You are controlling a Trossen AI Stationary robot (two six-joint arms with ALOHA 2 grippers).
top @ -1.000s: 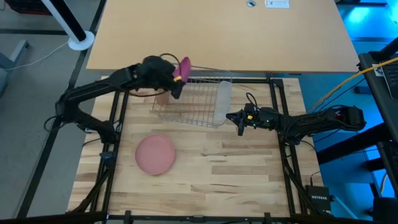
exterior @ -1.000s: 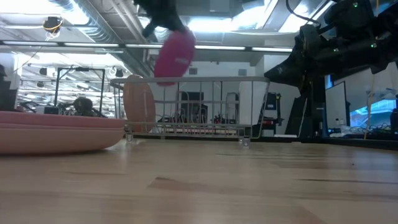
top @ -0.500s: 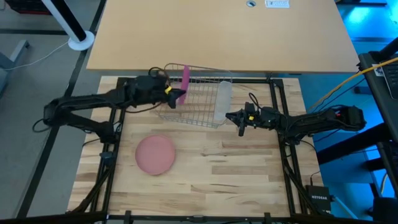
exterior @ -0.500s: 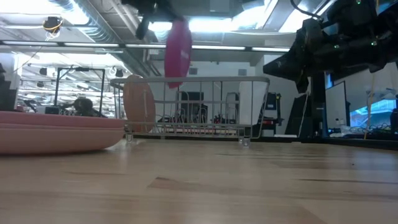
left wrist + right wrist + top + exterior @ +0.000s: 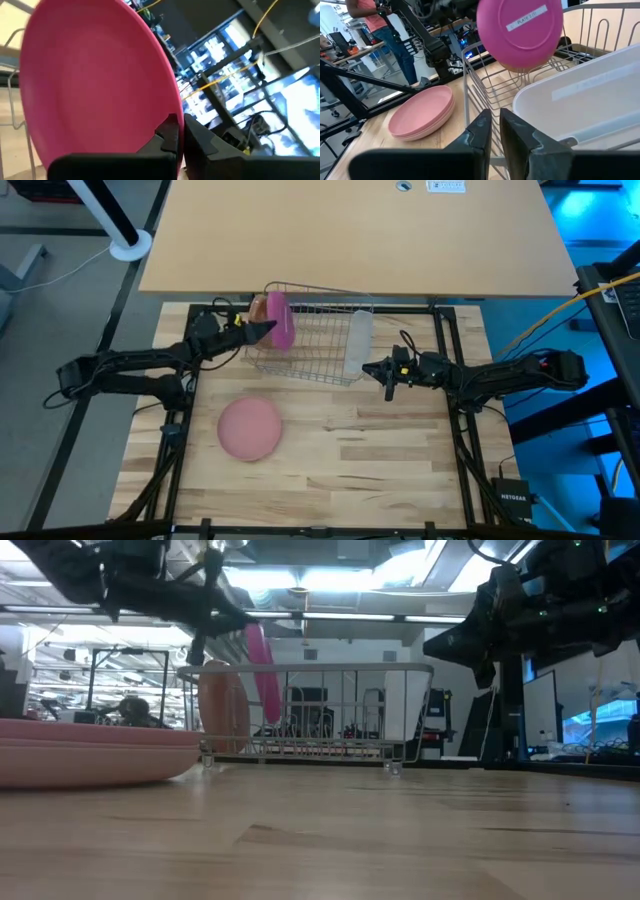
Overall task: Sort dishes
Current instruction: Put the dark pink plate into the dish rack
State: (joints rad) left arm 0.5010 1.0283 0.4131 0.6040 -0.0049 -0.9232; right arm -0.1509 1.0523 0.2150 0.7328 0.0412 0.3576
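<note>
A bright magenta plate [image 5: 281, 323] stands on edge inside the wire rack [image 5: 318, 362], next to a tan-orange plate [image 5: 258, 306] at the rack's left end. My left gripper [image 5: 264, 330] is shut on the magenta plate and reaches in level from the table's left. A pale pink plate [image 5: 249, 428] lies flat on the table, nearer than the rack. My right gripper [image 5: 388, 380] is slightly open and hovers just right of the rack, touching nothing. My left gripper pinches the magenta plate's rim [image 5: 176, 111] between its two fingers [image 5: 169, 136], on the side that faces the table's left. The fingers come in level from the left. The plate [image 5: 261, 668] stands nearly upright, slightly tilted, its lower part down between the rack's wires.
A translucent tub stands on edge in the rack's right end, close to my right gripper [image 5: 495, 117]. A person stands in the room beyond the table. Bare wood lies to the right of the pale pink plate [image 5: 422, 114].
My left gripper has sunk and drawn back toward the table's left, rolling as it went. The magenta plate has turned from slanting above the rack to standing on edge, and has gone down into the rack beside the tan-orange plate.
</note>
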